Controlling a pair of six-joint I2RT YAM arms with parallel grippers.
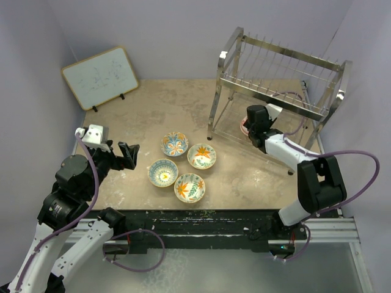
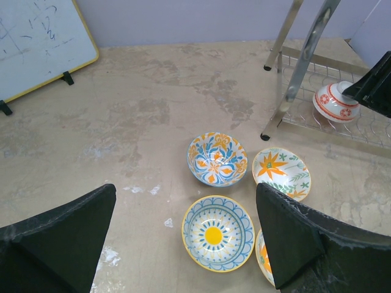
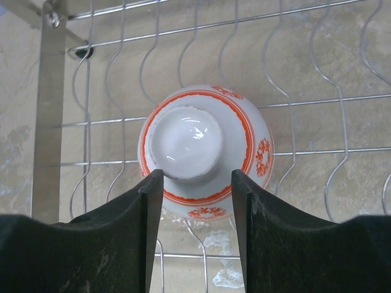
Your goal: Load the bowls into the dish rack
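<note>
So that the wires [image 3: 305, 101] support it, the red bowl [image 3: 244, 140] is set inverted on the rack's [image 1: 269, 91] lower tier between the right gripper's [image 3: 197, 174] jaws; clamping cannot be confirmed. Four bowls [image 1: 175, 144] lie near the left gripper [image 1: 129, 152], jaws apart.

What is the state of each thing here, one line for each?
Rack: standing, upper shelf empty.
Red bowl: upside down on the rack's lower shelf.
Four flowered bowls: upright on the table, empty.
Left gripper: open, empty.
Right gripper: fingers astride the red bowl's foot, grip unclear.
</note>
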